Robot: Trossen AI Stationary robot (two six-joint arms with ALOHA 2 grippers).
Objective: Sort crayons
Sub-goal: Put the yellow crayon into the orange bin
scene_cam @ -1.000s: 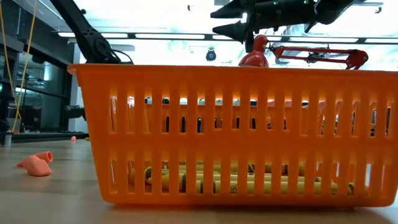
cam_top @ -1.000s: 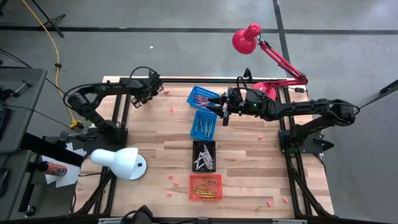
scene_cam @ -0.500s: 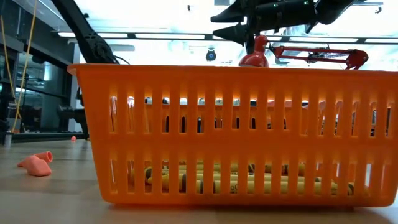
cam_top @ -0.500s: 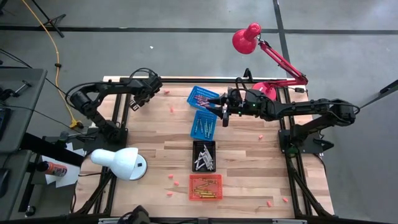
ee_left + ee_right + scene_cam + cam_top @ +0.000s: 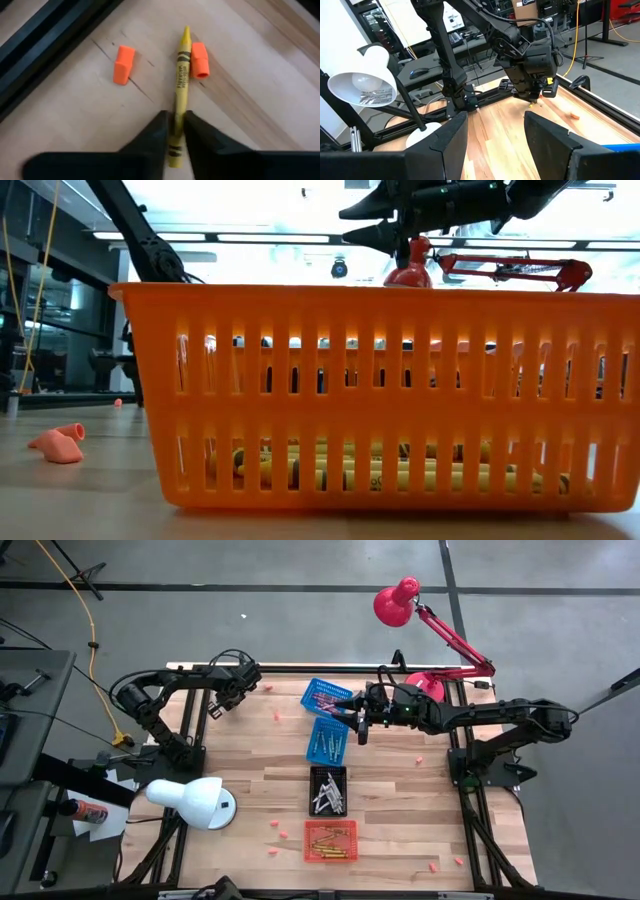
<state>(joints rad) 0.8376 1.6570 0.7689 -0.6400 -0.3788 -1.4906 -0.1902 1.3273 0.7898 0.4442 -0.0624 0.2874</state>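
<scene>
A yellow crayon (image 5: pixel 180 80) lies flat on the wooden table (image 5: pixel 260 755) near its far left corner. My left gripper (image 5: pixel 175 131) stands over it, shut on its rear part; the right wrist view shows this gripper (image 5: pixel 534 97) from across the table. My right gripper (image 5: pixel 352 722) hovers open and level above the two blue baskets (image 5: pixel 325 693) (image 5: pixel 327 738), holding nothing. An orange basket (image 5: pixel 380 400) near the front edge holds several yellow and orange crayons (image 5: pixel 400 472). My left gripper pinches the yellow crayon between its two fingers on the rear half (image 5: pixel 176 116), toward the blunt end. The fingers slant steeply down from above and lie across the crayon. The crayon rests on the table with its pointed tip (image 5: pixel 186 32) sticking out ahead.
Two small orange stubs (image 5: pixel 123 64) (image 5: pixel 199 59) lie beside the crayon, and more are scattered on the wood (image 5: pixel 278 836). A black basket (image 5: pixel 328 790) sits between the blue and orange ones. A white lamp (image 5: pixel 190 802) stands at near left, a red lamp (image 5: pixel 398 602) at far right.
My left gripper has sunk a little toward the table at the far left corner and tipped further downward. My right gripper has stayed above the blue baskets.
</scene>
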